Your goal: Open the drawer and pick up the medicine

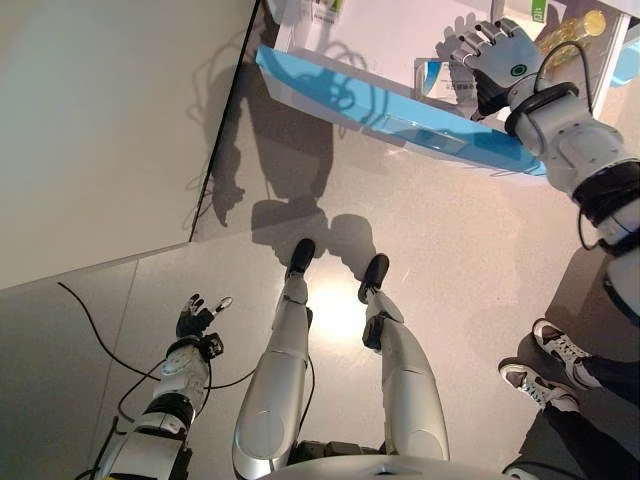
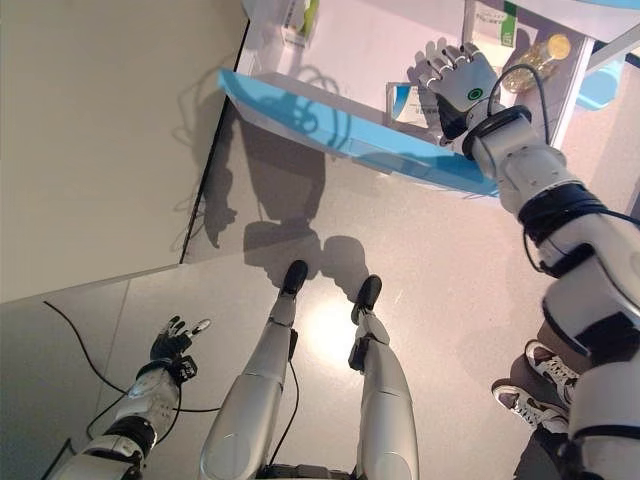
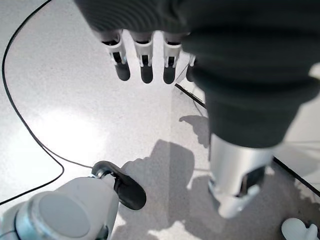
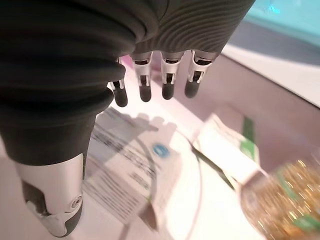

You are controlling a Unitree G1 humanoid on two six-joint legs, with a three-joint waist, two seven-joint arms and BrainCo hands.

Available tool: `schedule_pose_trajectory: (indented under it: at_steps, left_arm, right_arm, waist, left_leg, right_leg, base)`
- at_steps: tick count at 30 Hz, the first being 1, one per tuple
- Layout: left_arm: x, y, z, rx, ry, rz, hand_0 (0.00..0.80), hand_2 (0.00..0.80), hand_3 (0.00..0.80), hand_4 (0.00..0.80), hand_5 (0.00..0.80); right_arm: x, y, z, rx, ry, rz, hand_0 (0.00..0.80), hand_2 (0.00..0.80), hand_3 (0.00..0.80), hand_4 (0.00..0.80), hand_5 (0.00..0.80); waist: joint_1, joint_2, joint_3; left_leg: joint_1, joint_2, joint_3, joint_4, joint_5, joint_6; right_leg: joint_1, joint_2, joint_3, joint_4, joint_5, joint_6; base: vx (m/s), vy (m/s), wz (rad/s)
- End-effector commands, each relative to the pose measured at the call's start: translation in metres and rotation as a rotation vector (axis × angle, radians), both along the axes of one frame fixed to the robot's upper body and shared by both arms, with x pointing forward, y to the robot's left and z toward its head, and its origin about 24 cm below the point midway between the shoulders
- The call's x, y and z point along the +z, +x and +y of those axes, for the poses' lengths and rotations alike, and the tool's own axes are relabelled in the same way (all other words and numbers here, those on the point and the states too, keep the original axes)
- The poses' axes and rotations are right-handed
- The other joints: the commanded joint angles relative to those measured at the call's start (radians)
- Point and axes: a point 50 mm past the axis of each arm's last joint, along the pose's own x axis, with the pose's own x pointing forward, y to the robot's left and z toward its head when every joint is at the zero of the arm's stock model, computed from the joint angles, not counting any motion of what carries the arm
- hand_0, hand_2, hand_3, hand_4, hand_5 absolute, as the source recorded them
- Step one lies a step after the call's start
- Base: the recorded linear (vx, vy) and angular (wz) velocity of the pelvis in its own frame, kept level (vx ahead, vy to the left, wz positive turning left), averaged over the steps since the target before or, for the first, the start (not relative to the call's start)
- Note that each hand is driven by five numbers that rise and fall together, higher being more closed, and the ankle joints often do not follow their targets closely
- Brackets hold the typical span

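We are hovering our right hand point(image 1: 497, 62), fingers spread, over the medicine box point(image 4: 131, 165) in the open drawer point(image 1: 340, 95), ready to grasp. Our left hand point(image 1: 197, 316) is hanging idle, fingers relaxed.

Blue drawer point(image 1: 330, 95) front, white medicine box point(image 4: 132, 167) — green-striped carton point(image 4: 227, 150)

The open drawer point(image 1: 330, 90) with its blue front sits at twelve o'clock. On its white bottom lie a white medicine box point(image 4: 131, 165), a green-striped box point(image 4: 227, 150) and a gold bottle point(image 1: 570, 30) toward two o'clock.
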Motion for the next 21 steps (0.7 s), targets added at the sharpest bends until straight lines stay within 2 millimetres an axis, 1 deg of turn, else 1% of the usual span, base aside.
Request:
schedule_pose_trajectory:
  at_steps: [1,3,4,5,7,9,12,15,18,21]
  left_arm:
    - [-0.002,-0.005,0.006,0.049,0.008,0.006,0.000,0.000,0.000,0.000,0.000]
    - [-0.002,-0.005,0.007,0.053,0.009,0.010,0.000,0.000,0.000,0.000,0.000]
    - [-0.002,-0.005,0.007,0.053,0.009,0.010,0.000,0.000,0.000,0.000,0.000]
    - [-0.002,-0.005,0.008,0.060,0.008,0.013,0.000,0.000,0.000,0.000,0.000]
    - [-0.001,-0.005,0.009,0.063,0.009,0.013,0.000,0.000,0.000,0.000,0.000]
    - [-0.001,-0.004,0.009,0.062,0.013,0.011,0.000,0.000,0.000,0.000,0.000]
    - [0.000,-0.005,0.010,0.067,0.013,0.005,0.000,0.000,0.000,0.000,0.000]
    - [0.000,-0.005,0.010,0.069,0.015,0.009,0.000,0.000,0.000,0.000,0.000]
    - [0.001,-0.004,0.010,0.067,0.020,0.009,0.000,0.000,0.000,0.000,0.000]
    - [0.001,-0.003,0.009,0.053,0.024,0.011,0.000,0.000,0.000,0.000,0.000]
  right_arm:
    - [0.011,0.003,-0.006,-0.053,0.109,-0.010,0.000,0.000,0.000,0.000,0.000]
    - [0.004,0.007,-0.001,-0.064,0.155,0.010,0.000,0.000,0.000,0.000,0.000]
    - [0.004,0.007,-0.001,-0.064,0.155,0.010,0.000,0.000,0.000,0.000,0.000]
    - [-0.002,0.010,0.004,-0.071,0.207,0.025,0.000,0.000,0.000,0.000,0.000]
    - [-0.003,0.011,0.006,-0.070,0.221,0.025,0.000,0.000,0.000,0.000,0.000]
    - [-0.012,0.014,0.009,-0.086,0.272,0.039,0.000,0.000,0.000,0.000,0.000]
    - [-0.017,0.015,0.006,-0.121,0.310,0.036,0.000,0.000,0.000,0.000,0.000]
    - [-0.025,0.016,0.001,-0.165,0.340,0.047,0.000,0.000,0.000,0.000,0.000]
    - [-0.033,0.016,-0.003,-0.211,0.336,0.069,0.000,0.000,0.000,0.000,0.000]
    - [-0.042,0.016,-0.004,-0.257,0.215,0.107,0.000,0.000,0.000,0.000,0.000]
  waist:
    - [0.006,0.021,0.017]
    - [0.007,0.022,0.019]
    - [0.007,0.021,0.019]
    - [0.010,0.025,0.022]
    - [0.011,0.026,0.023]
    - [0.015,0.030,0.027]
    - [0.020,0.040,0.028]
    - [0.024,0.046,0.028]
    - [0.030,0.052,0.029]
    - [0.032,0.056,0.028]
  left_leg:
    - [0.018,-0.049,0.032,-0.057,0.006,0.042]
    - [0.019,-0.047,0.033,-0.058,0.008,0.042]
    - [0.019,-0.047,0.033,-0.058,0.008,0.042]
    - [0.019,-0.046,0.033,-0.060,0.010,0.042]
    - [0.019,-0.047,0.032,-0.060,0.011,0.042]
    - [0.020,-0.046,0.031,-0.063,0.013,0.043]
    - [0.019,-0.048,0.028,-0.065,0.016,0.043]
    - [0.016,-0.049,0.026,-0.068,0.020,0.043]
    - [0.017,-0.051,0.021,-0.071,0.024,0.041]
    - [0.016,-0.054,0.016,-0.070,0.023,0.041]
  right_leg:
    - [0.021,-0.007,-0.012,0.115,-0.114,0.039]
    - [0.022,-0.006,-0.013,0.115,-0.112,0.039]
    - [0.022,-0.006,-0.013,0.115,-0.112,0.039]
    - [0.023,-0.006,-0.014,0.113,-0.111,0.038]
    - [0.024,-0.005,-0.015,0.113,-0.111,0.037]
    - [0.022,-0.005,-0.017,0.113,-0.109,0.037]
    - [0.020,-0.007,-0.021,0.116,-0.110,0.037]
    - [0.020,-0.007,-0.024,0.116,-0.110,0.038]
    - [0.021,-0.008,-0.027,0.114,-0.111,0.038]
    - [0.021,-0.010,-0.025,0.118,-0.113,0.037]
  base:
    - [0.000,0.000,0.00]
    - [0.003,-0.002,-0.02]
    - [0.000,0.000,0.00]
    - [0.000,0.000,0.00]
    - [0.000,0.000,0.00]
    - [0.000,0.000,0.00]
    - [0.000,0.000,0.00]
    - [0.000,0.000,0.00]
    - [0.000,0.000,0.00]
    - [0.000,0.000,0.00]
